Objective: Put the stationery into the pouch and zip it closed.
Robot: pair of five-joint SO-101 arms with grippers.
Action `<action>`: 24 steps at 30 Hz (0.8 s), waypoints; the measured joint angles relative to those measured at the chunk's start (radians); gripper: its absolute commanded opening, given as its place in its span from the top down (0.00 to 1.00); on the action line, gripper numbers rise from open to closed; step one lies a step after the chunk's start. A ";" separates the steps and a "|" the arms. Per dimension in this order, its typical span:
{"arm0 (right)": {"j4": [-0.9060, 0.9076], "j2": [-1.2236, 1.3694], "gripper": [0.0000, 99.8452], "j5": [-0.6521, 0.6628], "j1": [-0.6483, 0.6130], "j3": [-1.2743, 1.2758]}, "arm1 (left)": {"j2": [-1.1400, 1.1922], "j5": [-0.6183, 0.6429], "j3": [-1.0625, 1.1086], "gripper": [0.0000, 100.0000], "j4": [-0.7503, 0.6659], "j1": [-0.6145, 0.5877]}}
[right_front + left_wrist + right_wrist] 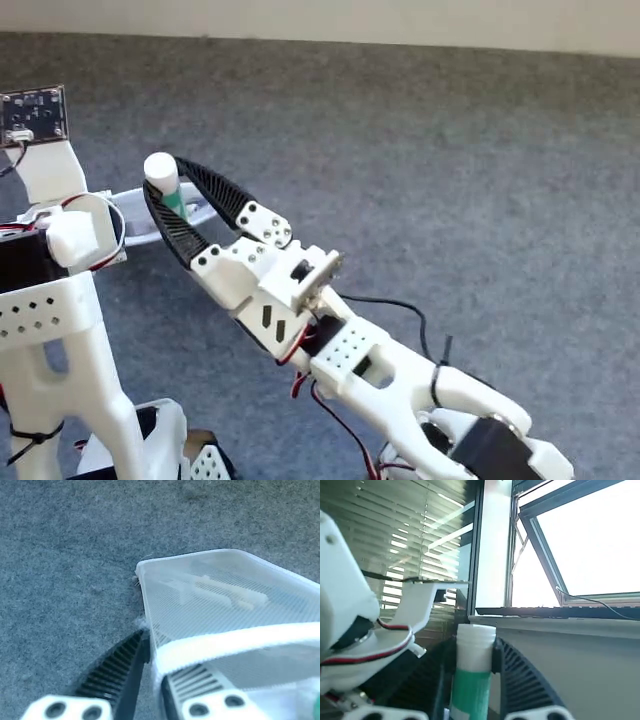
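A glue stick (pixel 163 181) with a white cap and green body stands upright between the black fingers of my right gripper (pixel 167 178), which is shut on it. In the right wrist view the glue stick (pixel 472 680) sits in the right gripper (pixel 473 652). Just beneath it lies the translucent white mesh pouch (pixel 140 222), held up off the carpet by the left arm (pixel 60 250). My left gripper (pixel 155 675) is shut on the pouch (pixel 220 595) at its white rim band. A pale shape shows through the mesh. A bit of green shows at the pouch mouth (pixel 316 705).
Grey carpet (pixel 450 150) covers the whole work surface, with open room to the right and far side. The left arm's white base (pixel 90 420) stands at the near left. Wires (pixel 400 305) run along the right arm.
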 measured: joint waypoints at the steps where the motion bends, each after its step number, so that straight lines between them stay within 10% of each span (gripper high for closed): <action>1: -0.008 0.014 1.00 0.000 -0.003 -0.002 | 0.000 0.000 0.000 0.99 0.000 0.000; 24: -0.017 0.078 0.97 0.000 0.002 -0.005 | 0.000 0.000 0.000 0.99 0.002 0.000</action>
